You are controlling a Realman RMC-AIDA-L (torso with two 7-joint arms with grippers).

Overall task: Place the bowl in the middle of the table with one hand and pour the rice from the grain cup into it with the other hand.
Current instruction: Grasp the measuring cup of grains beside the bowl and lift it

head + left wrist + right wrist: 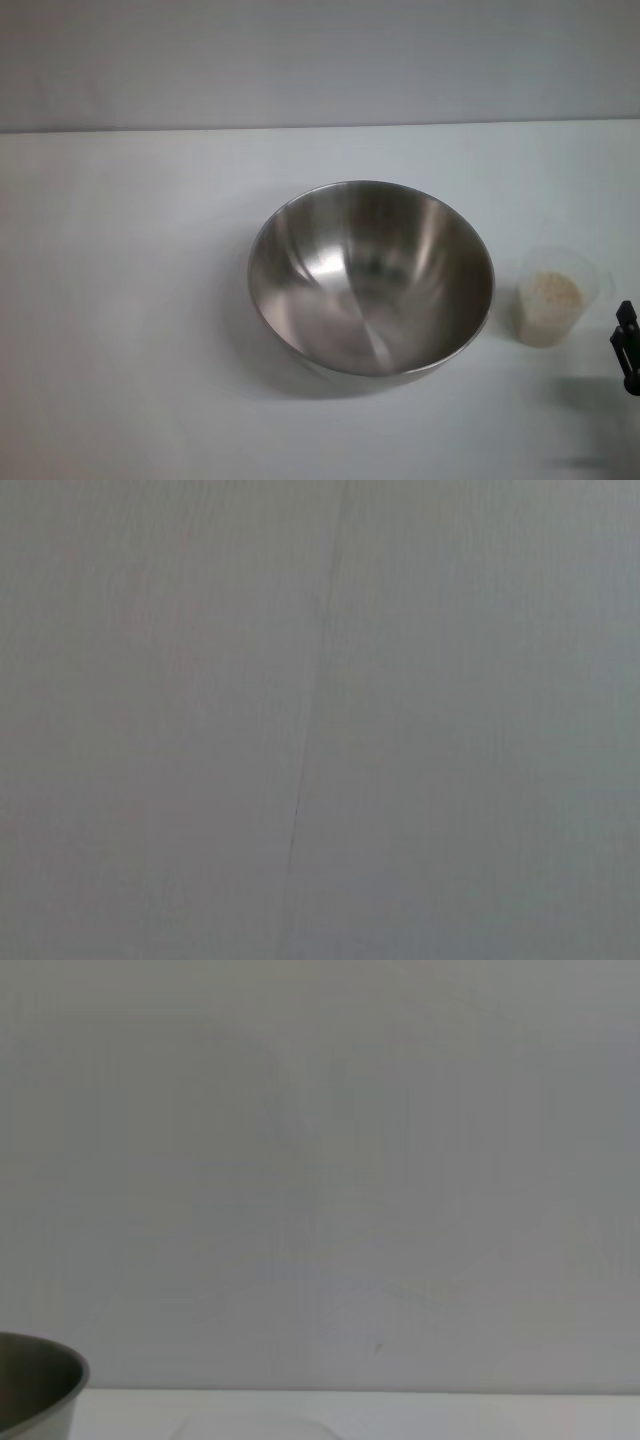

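The shiny steel bowl (371, 278) stands upright and empty in the middle of the white table (120, 300). The clear grain cup (556, 296) stands to its right, apart from it, holding a heap of pale rice (554, 291). My right gripper (626, 345) pokes in at the right edge, just right of the cup and not touching it. In the right wrist view, part of the bowl (35, 1385) and the cup's rim (255, 1428) show at the edge. My left gripper is out of view.
A plain grey wall (320, 60) rises behind the table's far edge. The left wrist view shows only a blank grey surface with a thin seam (310, 730).
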